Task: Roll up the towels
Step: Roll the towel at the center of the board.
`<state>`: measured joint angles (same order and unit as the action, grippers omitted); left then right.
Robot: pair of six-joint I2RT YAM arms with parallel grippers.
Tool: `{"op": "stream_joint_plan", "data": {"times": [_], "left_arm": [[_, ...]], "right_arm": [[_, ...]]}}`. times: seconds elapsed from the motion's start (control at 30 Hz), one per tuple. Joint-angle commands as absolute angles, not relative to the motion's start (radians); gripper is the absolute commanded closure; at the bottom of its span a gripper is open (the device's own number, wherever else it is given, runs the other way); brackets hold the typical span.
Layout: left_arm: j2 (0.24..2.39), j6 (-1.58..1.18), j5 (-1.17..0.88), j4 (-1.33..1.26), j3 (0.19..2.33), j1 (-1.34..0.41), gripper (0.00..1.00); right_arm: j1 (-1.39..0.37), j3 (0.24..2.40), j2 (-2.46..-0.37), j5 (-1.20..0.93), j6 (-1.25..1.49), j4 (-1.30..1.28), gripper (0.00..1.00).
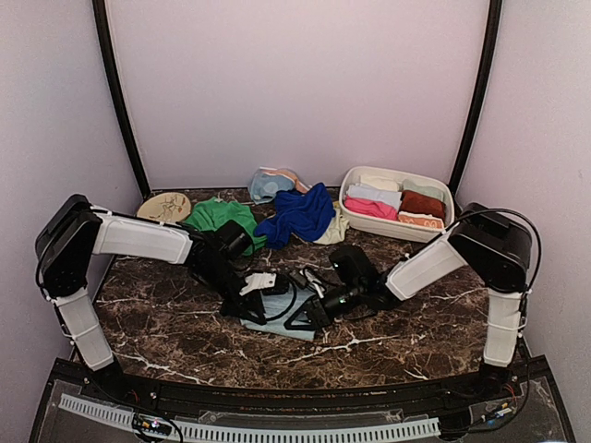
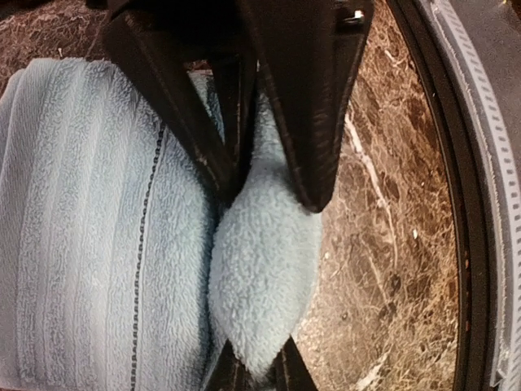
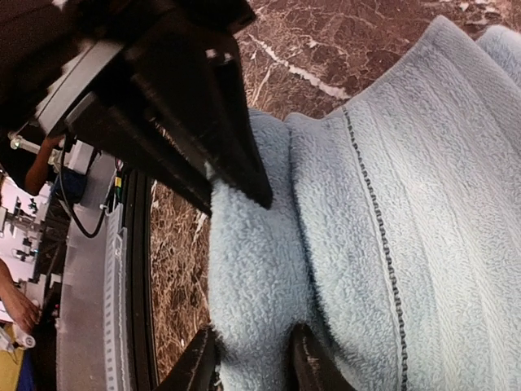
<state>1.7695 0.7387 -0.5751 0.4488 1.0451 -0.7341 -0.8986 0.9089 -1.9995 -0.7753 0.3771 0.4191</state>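
Note:
A light blue towel (image 1: 277,329) lies flat on the marble table between both arms, its near edge folded up into a thick ridge (image 2: 264,269). My left gripper (image 2: 256,376) is shut on one end of that ridge, and the cloth narrows to a point between its fingers. My right gripper (image 3: 251,366) straddles the other end of the ridge (image 3: 252,277) with its jaws apart, and the cloth there is not squeezed. The two grippers face each other closely: the right one's fingers (image 2: 301,122) show in the left wrist view, the left one's fingers (image 3: 220,138) in the right wrist view. In the top view the left gripper (image 1: 261,300) and right gripper (image 1: 303,318) meet over the towel.
Behind lie a green towel (image 1: 222,217), a royal blue towel (image 1: 297,214) and a crumpled pale blue one (image 1: 268,183). A white basin (image 1: 449,196) at the back right holds rolled pink, white and rust towels. A tan disc (image 1: 164,206) sits at the back left. The table's front rail (image 2: 468,244) is close.

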Motion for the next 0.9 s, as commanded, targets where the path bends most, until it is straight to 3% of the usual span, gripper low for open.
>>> {"op": "stream_joint_plan", "data": {"times": [0.0, 0.03, 0.07, 0.1, 0.27, 0.5, 0.67, 0.87], "left_arm": [[1.853, 0.681, -0.695, 0.579, 1.098, -0.700, 0.98], [1.867, 0.681, -0.718, 0.604, 1.108, -0.694, 0.98], [1.882, 0.677, -0.731, 0.626, 1.116, -0.686, 0.99], [1.896, 0.671, -0.758, 0.645, 1.124, -0.683, 1.00], [1.939, 0.658, -0.789, 0.706, 1.149, -0.672, 1.00], [2.017, 0.644, -0.785, 0.791, 1.211, -0.661, 1.00], [2.069, 0.611, -0.749, 0.798, 1.248, -0.661, 1.00], [2.145, 0.563, -0.635, 0.793, 1.298, -0.661, 1.00]], "right_arm": [[-0.901, 0.791, -1.937, -0.576, 0.362, 0.330, 0.58], [-0.901, 0.770, -1.905, -0.549, 0.350, 0.351, 0.42], [-0.901, 0.746, -1.867, -0.519, 0.337, 0.373, 0.08], [-0.902, 0.726, -1.829, -0.489, 0.322, 0.391, 0.01], [-0.903, 0.652, -1.656, -0.267, 0.242, 0.382, 0.00], [-0.912, 0.438, -1.263, 0.294, 0.330, 0.582, 0.00], [-0.923, 0.436, -1.236, 0.200, 0.148, 0.562, 0.00], [-1.190, 0.453, -1.328, 0.368, -0.337, 0.542, 0.02]]}}
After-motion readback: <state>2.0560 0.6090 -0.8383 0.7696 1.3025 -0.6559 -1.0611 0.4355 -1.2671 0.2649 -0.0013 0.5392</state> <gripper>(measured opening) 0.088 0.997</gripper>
